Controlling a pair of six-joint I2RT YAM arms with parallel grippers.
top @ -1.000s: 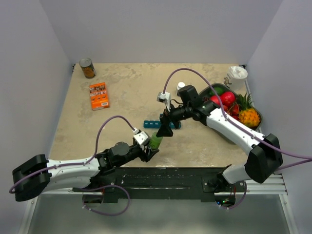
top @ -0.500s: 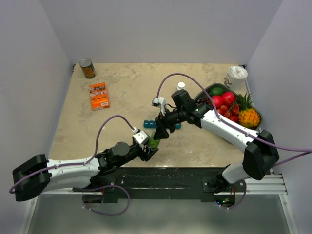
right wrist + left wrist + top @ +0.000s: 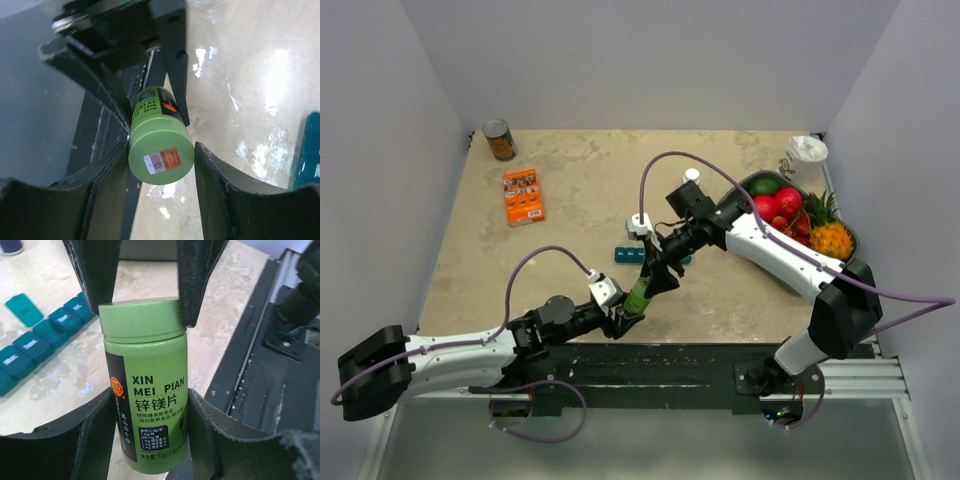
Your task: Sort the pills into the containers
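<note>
- Right claw (image 3: 650, 278) has swung in from above the teal pill organiser (image 3: 628, 254) and narrowed onto the cap (image 3: 141, 320) of the green bottle (image 3: 147, 405), with one finger pressed against each side.
- Left claw (image 3: 623, 318) pinches the bottle's lower body, holding it tilted by the near edge of the table (image 3: 570, 190).
- The organiser lies on the table just beyond the bottle, and a lid near the middle is flipped open.

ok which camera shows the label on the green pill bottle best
Left wrist: the green pill bottle fills the frame, its label facing the camera and readable. Right wrist sees the bottle end-on, mostly its stickered end and a sliver of label. Top external shows only a small green shape, label unreadable.
</note>
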